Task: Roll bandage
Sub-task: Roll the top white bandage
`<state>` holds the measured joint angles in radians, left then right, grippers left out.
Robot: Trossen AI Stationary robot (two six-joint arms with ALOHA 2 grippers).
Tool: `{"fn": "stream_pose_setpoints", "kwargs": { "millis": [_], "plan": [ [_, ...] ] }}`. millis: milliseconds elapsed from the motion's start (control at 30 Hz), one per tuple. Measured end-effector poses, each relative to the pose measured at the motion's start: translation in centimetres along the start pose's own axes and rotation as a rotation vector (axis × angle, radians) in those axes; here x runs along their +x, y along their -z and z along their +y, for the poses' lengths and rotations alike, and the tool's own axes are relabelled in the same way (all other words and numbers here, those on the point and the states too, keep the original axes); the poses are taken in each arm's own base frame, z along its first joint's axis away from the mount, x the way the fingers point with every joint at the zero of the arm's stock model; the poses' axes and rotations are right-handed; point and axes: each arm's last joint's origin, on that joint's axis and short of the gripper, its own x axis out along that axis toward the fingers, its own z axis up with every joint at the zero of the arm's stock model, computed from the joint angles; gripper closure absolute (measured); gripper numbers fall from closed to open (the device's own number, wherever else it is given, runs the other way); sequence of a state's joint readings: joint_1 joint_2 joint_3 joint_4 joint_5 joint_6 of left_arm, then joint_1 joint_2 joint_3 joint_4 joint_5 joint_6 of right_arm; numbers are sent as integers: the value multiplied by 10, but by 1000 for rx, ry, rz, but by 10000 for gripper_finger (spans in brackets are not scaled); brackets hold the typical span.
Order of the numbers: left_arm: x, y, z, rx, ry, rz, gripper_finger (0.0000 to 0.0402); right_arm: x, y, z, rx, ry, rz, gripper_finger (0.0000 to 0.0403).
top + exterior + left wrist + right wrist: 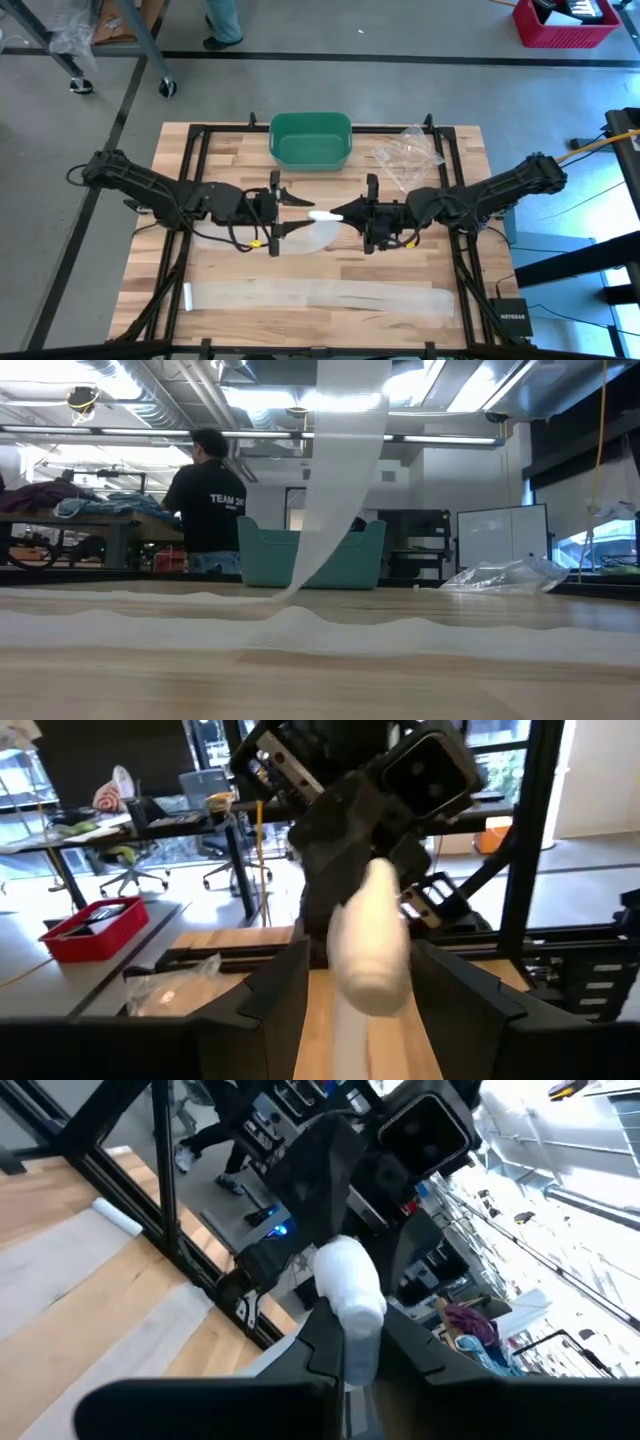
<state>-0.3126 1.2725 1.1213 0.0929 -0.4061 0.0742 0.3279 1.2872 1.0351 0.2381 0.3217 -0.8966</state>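
The bandage's rolled part (pixel 322 214) is a small white roll held up over the table's middle, with my right gripper (pixel 338 212) shut on it. From the roll a loose strip (pixel 340 460) hangs down to the wood. The rest of the strip (pixel 320 297) lies flat from the table's middle toward the left. My left gripper (pixel 298 213) faces the roll from the table's left and is open. In the left wrist view its fingers (pixel 285 1005) stand either side of the roll's free end (pixel 370 950) with a gap. My right gripper pinches the roll (pixel 350 1295) between its two fingers, which come level from the table's right and lie along it. The roll's free end sticks out past the fingertips toward my left gripper. It is lifted clear, and the strip hangs below it to the table.
A green bin (pixel 311 140) stands at the far edge's middle, with a clear plastic bag (pixel 408 152) to its right. A person (pixel 205 500) stands beyond the far edge. A red crate (pixel 565 22) sits on the floor at the far right.
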Motion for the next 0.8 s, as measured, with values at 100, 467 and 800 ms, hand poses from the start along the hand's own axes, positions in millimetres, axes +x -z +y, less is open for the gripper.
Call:
{"fn": "stream_pose_setpoints", "kwargs": {
  "millis": [100, 467, 800],
  "plan": [
    [4, 3, 0, 4, -7, 8, 235, 1, 1, 0, -2, 2, 5, 368],
    [7, 3, 1, 35, -1, -5, 242, 1, 1, 1, 27, 13, 24, 368],
    [10, 6, -2, 146, 5, 8, 362, 1, 1, 1, 137, 0, 4, 329]
  ]
}}
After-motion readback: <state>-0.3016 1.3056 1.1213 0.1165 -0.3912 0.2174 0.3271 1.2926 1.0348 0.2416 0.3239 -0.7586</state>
